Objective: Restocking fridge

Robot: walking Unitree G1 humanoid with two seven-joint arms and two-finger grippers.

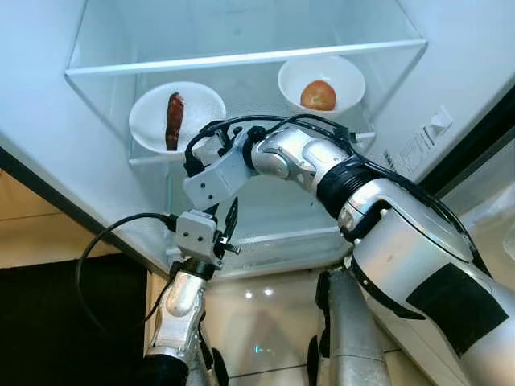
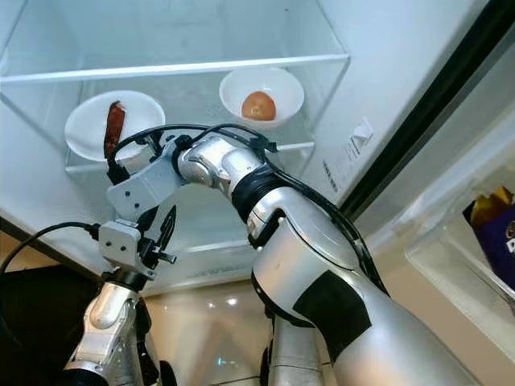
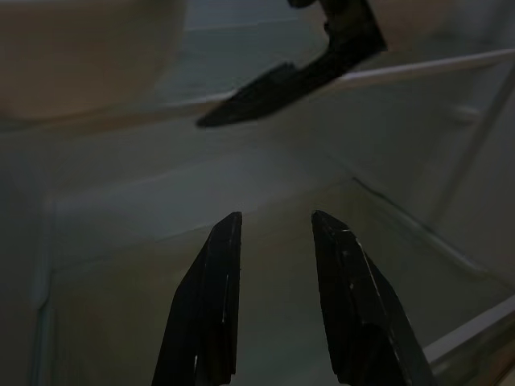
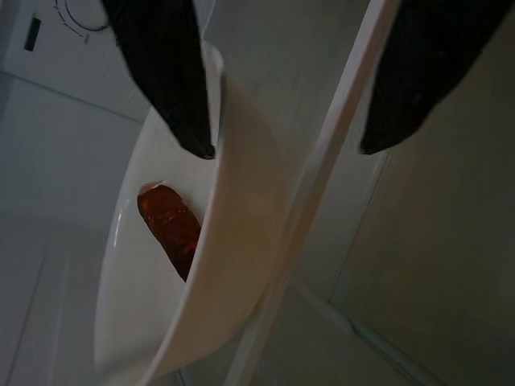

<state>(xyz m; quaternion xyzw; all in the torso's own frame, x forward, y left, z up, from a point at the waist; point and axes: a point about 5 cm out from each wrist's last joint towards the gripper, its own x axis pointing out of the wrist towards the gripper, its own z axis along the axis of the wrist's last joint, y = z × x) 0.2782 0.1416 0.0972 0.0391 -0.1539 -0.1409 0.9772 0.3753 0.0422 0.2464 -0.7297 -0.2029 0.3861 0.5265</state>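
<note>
Open fridge interior, glass shelf [image 1: 241, 58] across upper frame. Two white bowls on the shelf below it: sausage bowl [image 1: 201, 108] upper left holding a sausage [image 1: 174, 121], second bowl [image 1: 342, 74] upper right holding a round orange fruit [image 1: 319, 96]. Right gripper [image 4: 282, 149] at the sausage bowl's rim, fingers spread wide astride it, not clamped. Left gripper [image 3: 273, 233] lower centre-left, under the right wrist, fingers narrowly parted, holding nothing.
</note>
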